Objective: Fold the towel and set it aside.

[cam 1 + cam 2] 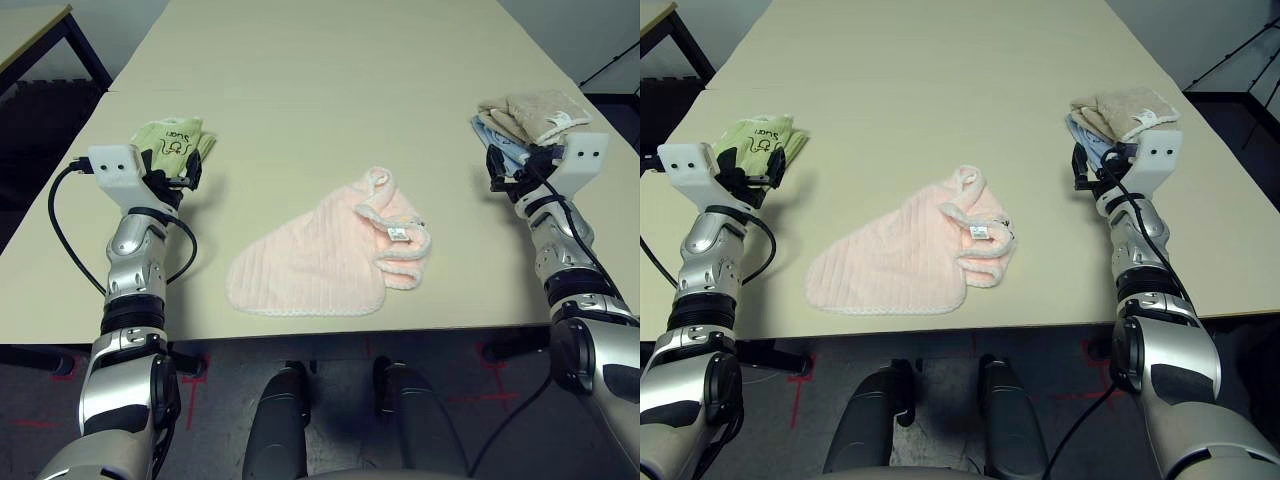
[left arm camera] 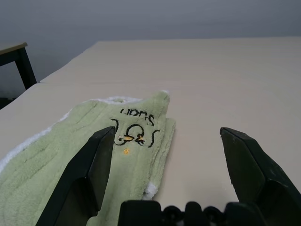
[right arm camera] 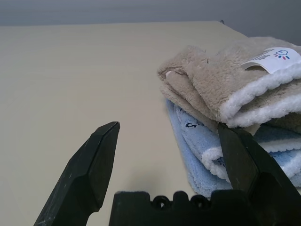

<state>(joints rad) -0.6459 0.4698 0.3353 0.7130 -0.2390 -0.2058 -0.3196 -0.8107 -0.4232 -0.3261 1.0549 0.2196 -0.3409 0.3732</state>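
Note:
The towel (image 1: 320,258), pale pink and ribbed with white looped trim and a small white tag, lies crumpled and partly doubled over near the table's front edge, midway between my arms. My left gripper (image 1: 168,172) hovers open at the table's left side, right at the near end of a light green towel (image 1: 175,140), holding nothing. My right gripper (image 1: 512,165) hovers open at the right side, just in front of a beige and light blue towel stack (image 1: 525,118), also holding nothing. In the wrist views both pairs of fingers (image 2: 96,165) (image 3: 96,160) stand wide apart.
The light green towel (image 2: 94,146) has black lettering. The beige towel (image 3: 221,84) lies folded on top of the light blue one (image 3: 202,146). The beige table (image 1: 330,80) stretches bare behind the pink towel. A second table's corner (image 1: 35,25) stands far left.

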